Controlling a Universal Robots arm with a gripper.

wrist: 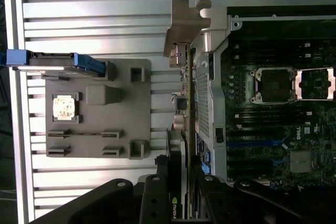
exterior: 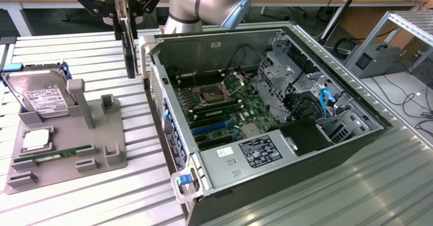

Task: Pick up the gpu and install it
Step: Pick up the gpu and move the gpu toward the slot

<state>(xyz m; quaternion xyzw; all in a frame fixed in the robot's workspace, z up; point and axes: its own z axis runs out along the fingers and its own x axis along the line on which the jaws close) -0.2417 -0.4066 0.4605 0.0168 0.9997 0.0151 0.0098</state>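
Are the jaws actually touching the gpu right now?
Touching. In the exterior view the gpu hangs upright beside the computer case, with the jaws of the gripper pressed against both its faces near the top.

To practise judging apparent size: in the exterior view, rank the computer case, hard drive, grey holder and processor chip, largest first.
1. computer case
2. grey holder
3. hard drive
4. processor chip

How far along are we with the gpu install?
Done: the gpu is picked up and clear of the table. In hand: the hand grips its top end, with the card hanging upright just outside the open case, by its side wall. Left: it is not yet seated in a slot on the motherboard.
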